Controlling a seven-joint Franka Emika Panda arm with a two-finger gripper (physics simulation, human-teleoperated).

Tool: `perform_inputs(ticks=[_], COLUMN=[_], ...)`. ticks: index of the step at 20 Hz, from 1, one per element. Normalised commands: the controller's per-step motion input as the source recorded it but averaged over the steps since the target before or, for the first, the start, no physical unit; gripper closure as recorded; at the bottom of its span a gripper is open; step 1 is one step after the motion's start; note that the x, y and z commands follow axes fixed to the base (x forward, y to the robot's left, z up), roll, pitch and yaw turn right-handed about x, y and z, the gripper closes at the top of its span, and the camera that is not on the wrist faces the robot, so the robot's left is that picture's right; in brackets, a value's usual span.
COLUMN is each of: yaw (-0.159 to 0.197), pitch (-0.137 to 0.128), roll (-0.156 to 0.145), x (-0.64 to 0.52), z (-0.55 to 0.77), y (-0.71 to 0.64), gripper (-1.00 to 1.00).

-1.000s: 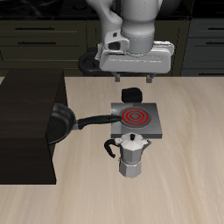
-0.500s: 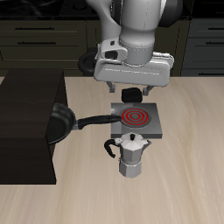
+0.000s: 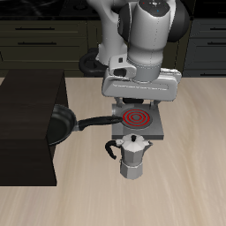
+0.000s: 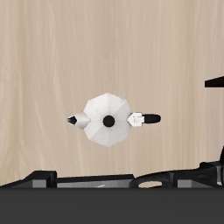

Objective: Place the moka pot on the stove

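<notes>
Since the earlier frames, the arm has lowered and shifted toward the table's front edge, so the tool (image 3: pixel 139 95) now hangs low over the stove; the moka pot has not moved.

The moka pot (image 3: pixel 133 156) stands upright on the table (image 3: pixel 190 177), just in front of the stove (image 3: pixel 158 131), on the side nearer the table's front edge. It is not on the stove. Its base stands clear of the stove's front rim, with a strip of bare table between them. In the wrist view the moka pot (image 4: pixel 108 121) is seen from directly above: faceted silver body, black lid knob at centre, spout on one side and black handle on the opposite side.

The stove is a flat grey plate with a red spiral coil, partly covered in the exterior view by the tool body.

The tool holds nothing. Its fingers are visible below the tool body, spread wide apart, so the jaws are open.

A black frying pan (image 3: pixel 60 124) lies beside the stove, its handle reaching toward the stove's edge.
</notes>
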Motion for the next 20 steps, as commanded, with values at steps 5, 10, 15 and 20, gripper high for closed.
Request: perform_inputs(ticks=[5,10,15,20], yaw=[-0.021,-0.009,0.006,0.005], pitch=[-0.004,-0.008,0.015,0.008], roll=[-0.009,-0.011,0.003,-0.010], x=[0.00,0.02,0.02,0.07], z=[-0.26,-0.20,-0.19,-0.12], y=[0.07,-0.01,0.01,-0.02], gripper=[-1.00,-1.00,-1.00,-1.00])
